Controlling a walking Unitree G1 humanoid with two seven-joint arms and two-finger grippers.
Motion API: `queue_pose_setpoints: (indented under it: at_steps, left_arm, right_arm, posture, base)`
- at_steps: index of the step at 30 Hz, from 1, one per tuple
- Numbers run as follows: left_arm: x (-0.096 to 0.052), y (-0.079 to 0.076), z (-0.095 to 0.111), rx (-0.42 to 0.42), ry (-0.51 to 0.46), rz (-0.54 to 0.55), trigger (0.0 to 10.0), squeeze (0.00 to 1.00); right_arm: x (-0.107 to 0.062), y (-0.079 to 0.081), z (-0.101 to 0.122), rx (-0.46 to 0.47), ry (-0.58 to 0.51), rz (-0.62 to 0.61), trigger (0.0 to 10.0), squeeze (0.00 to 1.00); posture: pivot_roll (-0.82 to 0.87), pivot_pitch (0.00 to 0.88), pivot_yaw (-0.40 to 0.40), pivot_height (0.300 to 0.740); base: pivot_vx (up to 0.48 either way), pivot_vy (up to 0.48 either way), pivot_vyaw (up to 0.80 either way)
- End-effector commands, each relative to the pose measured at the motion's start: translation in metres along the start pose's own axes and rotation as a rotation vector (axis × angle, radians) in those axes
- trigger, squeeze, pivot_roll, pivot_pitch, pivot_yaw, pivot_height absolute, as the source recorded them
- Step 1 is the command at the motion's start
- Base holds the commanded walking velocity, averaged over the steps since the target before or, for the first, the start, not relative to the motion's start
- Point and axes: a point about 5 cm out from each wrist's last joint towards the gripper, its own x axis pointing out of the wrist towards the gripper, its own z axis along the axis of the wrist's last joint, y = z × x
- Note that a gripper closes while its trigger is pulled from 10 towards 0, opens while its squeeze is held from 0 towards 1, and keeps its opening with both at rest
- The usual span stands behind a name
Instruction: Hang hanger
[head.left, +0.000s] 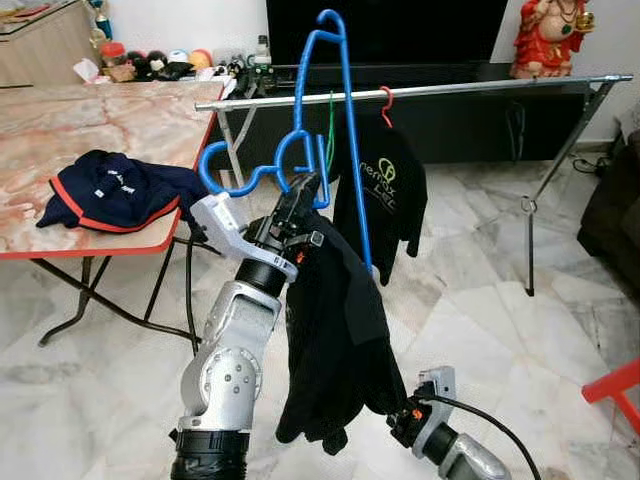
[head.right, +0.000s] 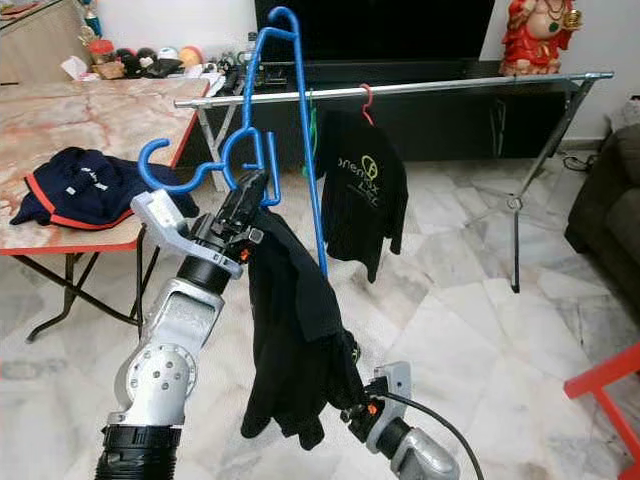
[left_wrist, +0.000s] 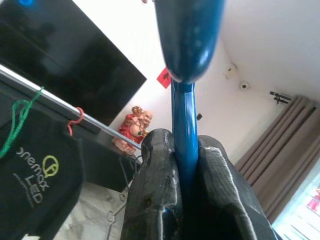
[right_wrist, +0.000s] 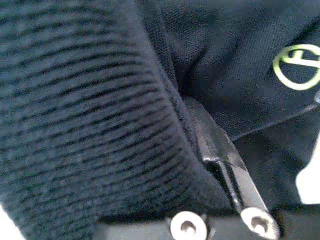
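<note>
A: We see the left tool (head.left: 300, 195) mid-frame, clamped shut on the blue hanger (head.left: 345, 130), which sits tilted, its hook in the upper middle of the frame, above the silver rail (head.left: 420, 92). A black garment (head.left: 335, 340) hangs off it, down to the lower middle.

B: Room to move? We count open marble floor (head.left: 480, 300) right of centre, under the rail. Rail's right end is bare; another black shirt (head.left: 385, 195) on a red hanger (head.left: 385, 103) hangs just behind ours, a green hanger (head.left: 329, 115) beside it.

A: Bench (head.left: 90, 130) edge upper left, navy shirt (head.left: 115, 190) on it. Red stool (head.left: 615, 385) cut off at lower right.

B: Left wrist view gives us what the eyes miss: both black fingers (left_wrist: 157, 175) pressed against the blue bar, a red figurine (left_wrist: 134, 126) behind.

A: Right tool (head.right: 362, 408) at bottom, at the garment's lower edge. Right wrist view is mostly dark fabric; one finger (right_wrist: 220, 160) against the cloth, the other hidden, so we can't tell its state.
</note>
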Motion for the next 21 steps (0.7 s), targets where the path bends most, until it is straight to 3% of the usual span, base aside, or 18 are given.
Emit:
queue_pose_setpoints:
  at_steps: [1, 2, 3, 4, 5, 8, 12, 13, 15, 17, 19, 21]
  left_arm:
    - [0.013, -0.018, 0.010, -0.051, -0.090, -0.056, 10.0, 0.00]
    - [0.013, -0.017, 0.010, -0.112, -0.103, -0.043, 10.0, 0.00]
    - [0.014, -0.016, 0.014, -0.251, -0.135, -0.019, 10.0, 0.00]
    - [0.014, -0.015, 0.016, -0.322, -0.151, -0.012, 10.0, 0.00]
    - [0.014, -0.015, 0.017, -0.363, -0.160, -0.008, 10.0, 0.00]
    - [0.015, -0.014, 0.019, -0.406, -0.170, -0.003, 10.0, 0.00]
    - [0.017, -0.006, 0.031, -0.696, -0.291, 0.046, 10.0, 0.00]
    - [0.019, -0.004, 0.035, -0.830, -0.336, 0.039, 10.0, 0.00]
    - [0.020, -0.008, 0.036, -0.860, -0.325, -0.012, 10.0, 0.00]
    - [0.020, -0.020, 0.034, -0.809, -0.277, -0.108, 10.0, 0.00]
    - [0.017, -0.031, 0.035, -0.848, -0.267, -0.205, 10.0, 0.00]
    - [0.015, -0.041, 0.035, -0.813, -0.231, -0.287, 10.0, 0.00]
  right_arm:
    - [-0.007, 0.001, -0.016, 0.028, 0.082, 0.004, 0.0, 0.00]
    - [-0.007, 0.001, -0.016, 0.043, 0.078, 0.001, 0.0, 0.00]
    - [-0.007, 0.001, -0.017, 0.053, 0.081, -0.006, 0.0, 0.00]
    - [-0.007, 0.001, -0.016, 0.053, 0.080, 0.000, 0.0, 0.00]
    - [-0.007, 0.001, -0.016, 0.051, 0.081, 0.007, 0.0, 0.00]
    - [-0.006, 0.000, 0.002, 0.153, -0.074, 0.026, 0.0, 0.00]
    - [-0.019, -0.012, 0.005, 0.109, -0.040, -0.025, 0.0, 0.00]
    - [-0.020, -0.010, 0.002, 0.115, -0.029, -0.008, 0.0, 0.00]
    - [-0.021, -0.009, -0.001, 0.114, -0.020, -0.001, 0.0, 0.00]
    - [-0.022, -0.008, -0.003, 0.117, -0.016, 0.006, 0.0, 0.00]
    - [-0.022, -0.007, -0.004, 0.132, -0.020, 0.018, 0.0, 0.00]
    - [-0.022, -0.006, -0.006, 0.135, -0.019, 0.025, 0.0, 0.00]
  posture:
    - [-0.03, 0.059, 0.008, 0.740]
    - [-0.03, 0.058, 0.008, 0.740]
    - [-0.03, 0.058, 0.008, 0.740]
    - [-0.03, 0.059, 0.009, 0.740]
    - [-0.03, 0.059, 0.009, 0.740]
    - [-0.02, 0.058, 0.009, 0.740]
    - [-0.03, 0.055, 0.010, 0.740]
    - [-0.02, 0.054, 0.009, 0.740]
    - [-0.03, 0.053, 0.010, 0.740]
    - [-0.02, 0.053, 0.011, 0.740]
    - [-0.02, 0.054, 0.013, 0.740]
    - [-0.02, 0.054, 0.012, 0.740]
  base:
    - [0.000, 0.000, 0.00]
    - [0.000, 0.000, 0.00]
    - [0.000, 0.000, 0.00]
    - [0.000, 0.000, 0.00]
    - [0.000, 0.000, 0.00]
    - [0.000, 0.000, 0.00]
    - [0.000, 0.000, 0.00]
    - [0.000, 0.000, 0.00]
    - [0.000, 0.000, 0.00]
    - [0.000, 0.000, 0.00]
    - [0.000, 0.000, 0.00]
    - [0.000, 0.000, 0.00]
